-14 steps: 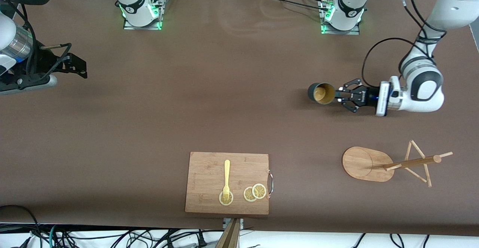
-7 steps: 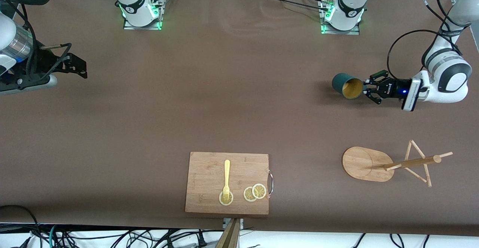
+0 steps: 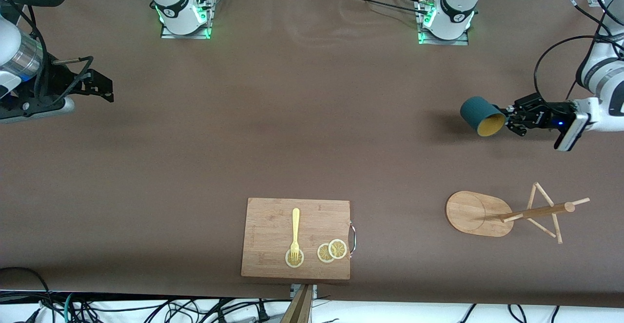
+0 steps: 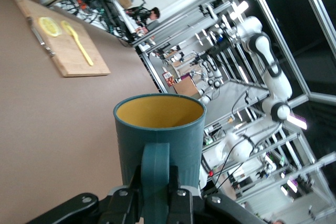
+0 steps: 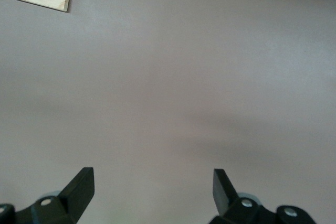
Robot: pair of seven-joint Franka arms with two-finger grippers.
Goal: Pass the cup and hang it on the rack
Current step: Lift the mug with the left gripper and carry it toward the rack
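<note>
In the front view, my left gripper point(image 3: 508, 118) holds the cup point(image 3: 482, 116) above the table point(image 3: 292, 133), over its left arm's end; the rack point(image 3: 480, 213) stands nearer the camera. In the left wrist view, my fingers point(image 4: 181, 203) pinch the cup's handle point(image 4: 156, 174). In the right wrist view, my right gripper point(image 5: 152, 192) waits, fingers wide apart.

A brown desk point(image 3: 292, 133) fills most of the front view; tangled cables point(image 3: 146, 308) lie just below the desk's near edge on white floor.
</note>
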